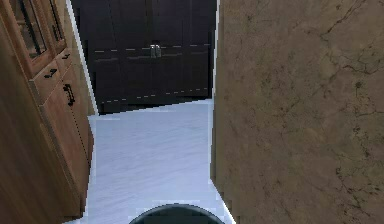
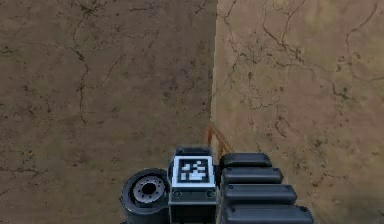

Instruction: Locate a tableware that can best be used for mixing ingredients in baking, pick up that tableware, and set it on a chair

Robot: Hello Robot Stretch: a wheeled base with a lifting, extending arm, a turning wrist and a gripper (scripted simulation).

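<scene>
Pale floor strip [image 1: 150, 150] between brown wooden cabinet [image 1: 45, 100], left, and mottled brown stone wall [image 1: 300, 110], right; dark panelled doors [image 1: 150, 50] far. Gripper [image 2: 148, 192] by wall; whether it holds anything, cannot tell. Mixing bowl's place: unknown. Risk: turning probably clips wall.

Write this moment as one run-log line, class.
ahead: dark double door | forward view's left: wooden cabinet | forward view's right: brown wall | gripper: wall behind, load cannot be told | stage: locating

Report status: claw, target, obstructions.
Claw low, brown wall behind; load cannot be told. Narrow pale floor ahead, dark double door at its end. Wooden cabinet on forward view's left.
</scene>
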